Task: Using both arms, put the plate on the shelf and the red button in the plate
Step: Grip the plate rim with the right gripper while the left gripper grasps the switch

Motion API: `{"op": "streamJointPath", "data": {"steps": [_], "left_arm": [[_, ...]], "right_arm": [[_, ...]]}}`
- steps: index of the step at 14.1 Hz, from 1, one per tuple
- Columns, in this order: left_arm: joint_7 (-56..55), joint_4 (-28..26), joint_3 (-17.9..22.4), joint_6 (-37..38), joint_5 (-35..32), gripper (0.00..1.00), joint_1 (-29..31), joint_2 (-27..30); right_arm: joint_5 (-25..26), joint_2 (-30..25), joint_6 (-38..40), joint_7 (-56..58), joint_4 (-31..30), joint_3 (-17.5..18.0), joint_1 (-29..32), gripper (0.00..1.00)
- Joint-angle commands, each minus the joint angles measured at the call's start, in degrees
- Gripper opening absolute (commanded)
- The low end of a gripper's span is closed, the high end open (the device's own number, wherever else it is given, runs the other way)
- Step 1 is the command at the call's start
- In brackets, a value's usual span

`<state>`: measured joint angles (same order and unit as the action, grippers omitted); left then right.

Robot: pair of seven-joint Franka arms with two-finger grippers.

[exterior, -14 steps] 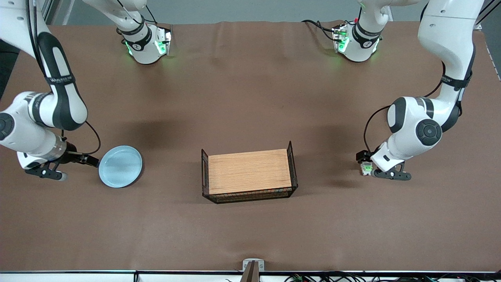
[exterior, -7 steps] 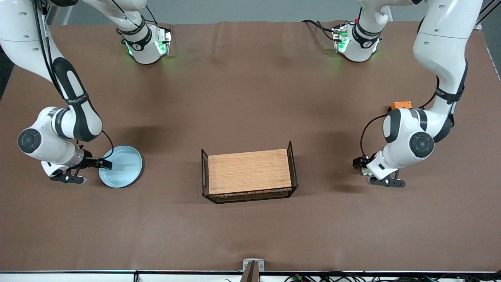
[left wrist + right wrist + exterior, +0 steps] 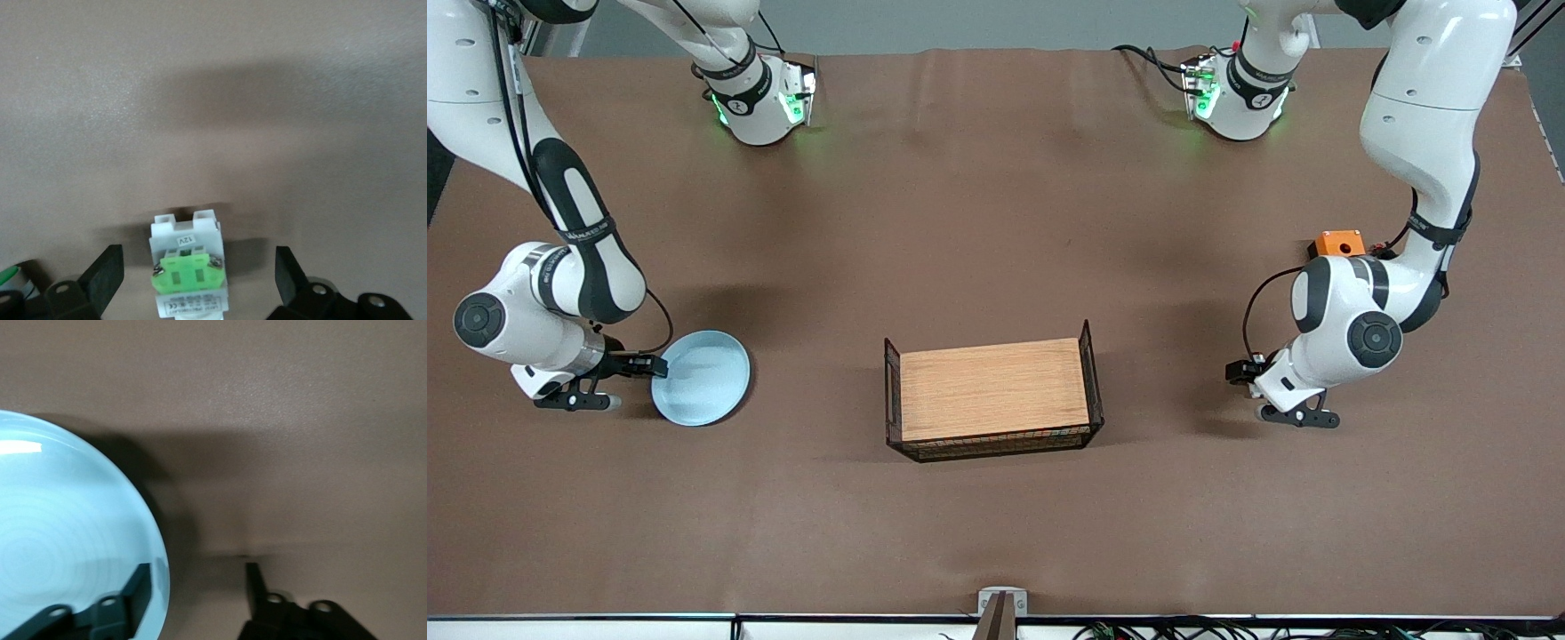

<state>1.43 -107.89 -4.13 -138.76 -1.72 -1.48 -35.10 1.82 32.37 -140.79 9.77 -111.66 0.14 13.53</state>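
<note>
The pale light-blue plate [image 3: 703,380] lies on the table at the right arm's end; it also shows in the right wrist view [image 3: 67,533]. My right gripper [image 3: 655,365] is open and low at the plate's rim. In the right wrist view [image 3: 197,579] one finger is over the plate and the other is outside the rim. The red button [image 3: 187,273], white with a green patch, lies on the table at the left arm's end. My left gripper [image 3: 198,268] is open, with a finger on each side of it and apart from it. In the front view the left gripper [image 3: 1245,377] hides the button.
A black wire basket [image 3: 893,391] with a wooden board on it stands mid-table between the two grippers. An orange box [image 3: 1340,242] with a hole sits beside the left arm's elbow, farther from the front camera than the left gripper.
The right gripper moved in onto the plate's rim, then eased back slightly. The left arm shifted toward the basket and now covers the button; the orange box came into view.
</note>
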Motion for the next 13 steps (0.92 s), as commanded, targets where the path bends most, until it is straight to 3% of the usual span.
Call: {"op": "streamJointPath", "data": {"steps": [1,3,5,8,9,13], "left_arm": [[-0.20,0.14,0.17,-0.37,-1.27,0.98,0.16,-0.14],[-0.55,-0.30,0.26,-0.28,-1.27,0.83,0.33,-0.14],[-0.64,-0.65,0.26,0.42,-1.27,0.68,0.77,0.47],[-0.82,-0.92,0.26,2.52,-1.27,0.14,0.69,1.78],[-1.52,-0.74,0.26,3.05,-1.27,0.00,0.69,2.57],[-12.73,2.85,-0.44,10.23,-1.10,0.00,-0.54,8.10]], "right_arm": [[-3.12,1.28,0.25,0.69,0.74,1.26,0.36,0.54],[-8.05,1.90,0.34,0.87,0.74,1.44,-0.26,0.45],[-9.29,2.17,0.25,0.78,0.74,1.44,-0.35,0.31],[-10.44,2.17,0.60,0.60,1.09,1.44,-0.35,0.10],[-10.35,2.17,0.61,0.60,1.26,1.44,-0.44,0.05],[-10.35,2.08,1.48,0.96,2.50,1.44,-1.66,0.00]]}}
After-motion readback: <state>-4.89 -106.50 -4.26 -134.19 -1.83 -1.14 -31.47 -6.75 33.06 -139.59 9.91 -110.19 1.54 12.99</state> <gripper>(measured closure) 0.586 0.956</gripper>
